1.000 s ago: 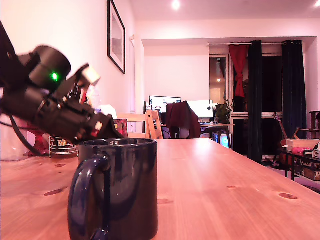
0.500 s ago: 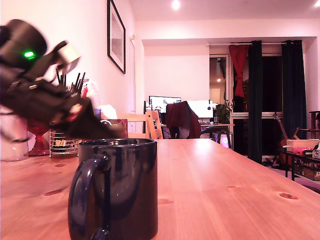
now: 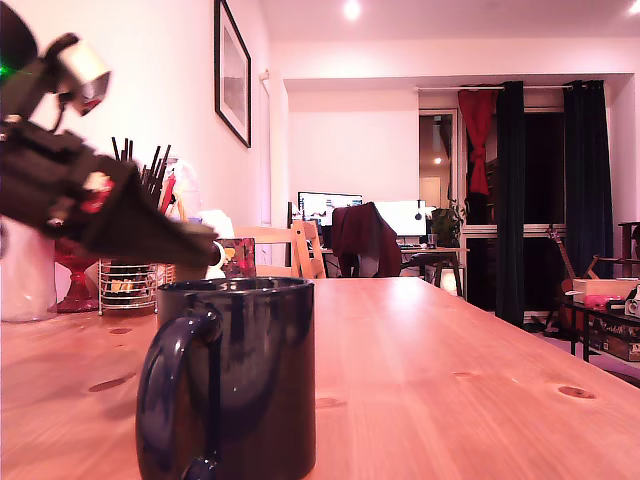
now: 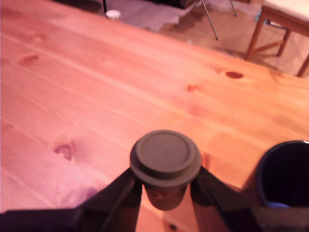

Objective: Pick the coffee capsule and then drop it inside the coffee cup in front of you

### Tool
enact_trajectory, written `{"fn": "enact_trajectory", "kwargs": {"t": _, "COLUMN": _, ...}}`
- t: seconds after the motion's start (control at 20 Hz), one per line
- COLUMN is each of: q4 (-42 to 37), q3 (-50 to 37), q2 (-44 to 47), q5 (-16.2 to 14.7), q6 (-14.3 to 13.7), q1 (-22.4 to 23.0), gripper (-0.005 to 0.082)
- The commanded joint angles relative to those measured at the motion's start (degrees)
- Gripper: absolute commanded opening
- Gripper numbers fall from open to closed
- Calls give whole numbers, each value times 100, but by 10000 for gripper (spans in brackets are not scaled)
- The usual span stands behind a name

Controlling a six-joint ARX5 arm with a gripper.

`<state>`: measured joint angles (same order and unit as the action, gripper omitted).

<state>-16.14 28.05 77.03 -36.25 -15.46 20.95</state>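
The claw (image 4: 165,193) grips the small round flat-rimmed coffee capsule (image 4: 165,157) above the wooden table (image 4: 96,87); the glossy dark navy mug (image 4: 285,174) sits at its three o'clock.

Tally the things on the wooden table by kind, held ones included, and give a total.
Coffee cup: 1
Coffee capsule, held in the gripper: 1
Wire basket with pens: 1
Red glass piece: 1
Clear container: 1
Small white object: 1
Small patterned box or card: 1
Total: at least 7; things behind the arm may be hidden.
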Motion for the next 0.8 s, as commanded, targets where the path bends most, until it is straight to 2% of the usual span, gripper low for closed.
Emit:
{"fn": "enact_trajectory", "kwargs": {"t": 0.0, "q4": -9, "q3": -227, "q2": -212, "q5": -9, "q6": 96, "q1": -22, "gripper": 137}}
{"fn": "enact_trajectory", "kwargs": {"t": 0.25, "q4": 26, "q3": -522, "q2": -800, "q5": -7, "q6": 490, "q1": -20, "gripper": 137}}
{"fn": "enact_trajectory", "kwargs": {"t": 0.5, "q4": 306, "q3": -533, "q2": -1279, "q5": 96, "q6": 667, "q1": 238, "gripper": 137}}
{"fn": "enact_trajectory", "kwargs": {"t": 0.7, "q4": 337, "q3": -533, "q2": -1340, "q5": 503, "q6": 809, "q1": 782, "gripper": 137}}
{"fn": "enact_trajectory", "kwargs": {"t": 0.75, "q4": 337, "q3": -533, "q2": -1340, "q5": 688, "q6": 887, "q1": 909, "gripper": 137}}
